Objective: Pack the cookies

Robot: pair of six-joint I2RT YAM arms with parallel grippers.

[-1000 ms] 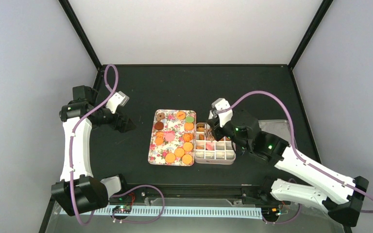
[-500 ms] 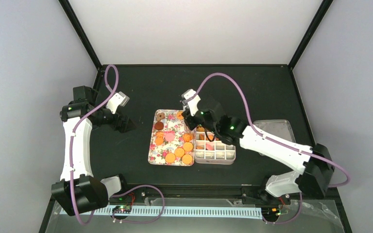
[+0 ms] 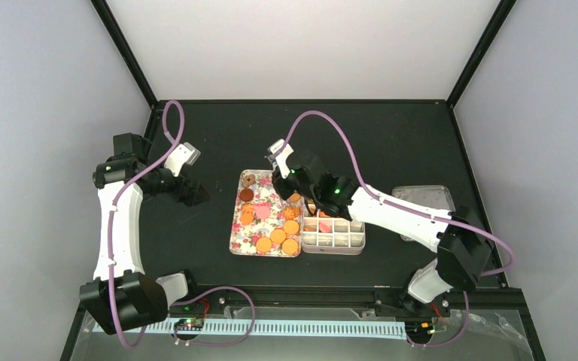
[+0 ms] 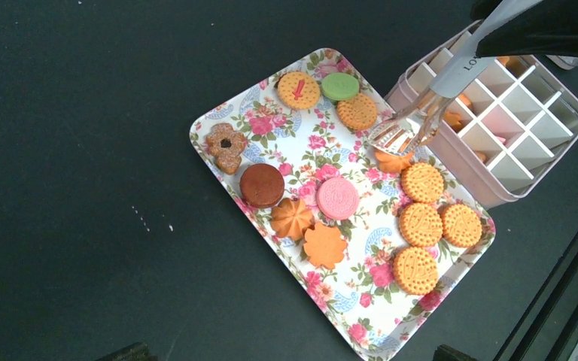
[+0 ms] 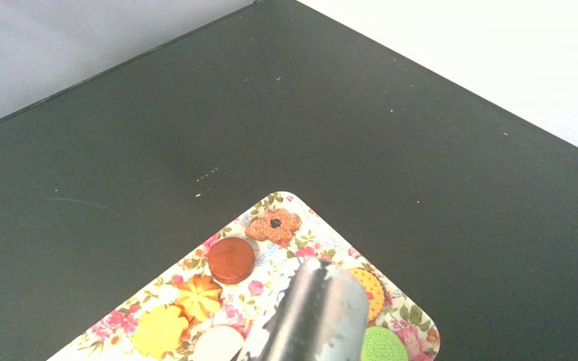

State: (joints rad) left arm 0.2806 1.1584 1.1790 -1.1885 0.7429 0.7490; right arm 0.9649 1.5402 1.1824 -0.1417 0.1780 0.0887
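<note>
Right hand (image 3: pixel 281 183), clamped on the tongs (image 4: pixel 451 75), reaches over the tray (image 4: pixel 361 320) for another cookie.

The tong tips hang slightly parted just above an orange cookie (image 4: pixel 391 160) at the tray edge nearest the box (image 4: pixel 473 180). This looks like the pick-up step: the next move calls for lowering the tips around that cookie, squeezing, and carrying it to a free cell. The cookies (image 4: pixel 420 223) left on the tray number thirteen: nine orange-golden, one green, one pink, one plain brown and one brown flower with a hole. A few more sit in the box cells, too hidden to count. There is one tray, one box and one pair of tongs. The left hand (image 3: pixel 193 194) waits well off over the dark surface (image 3: pixel 218 135), fingers apart and holding nothing.
</note>
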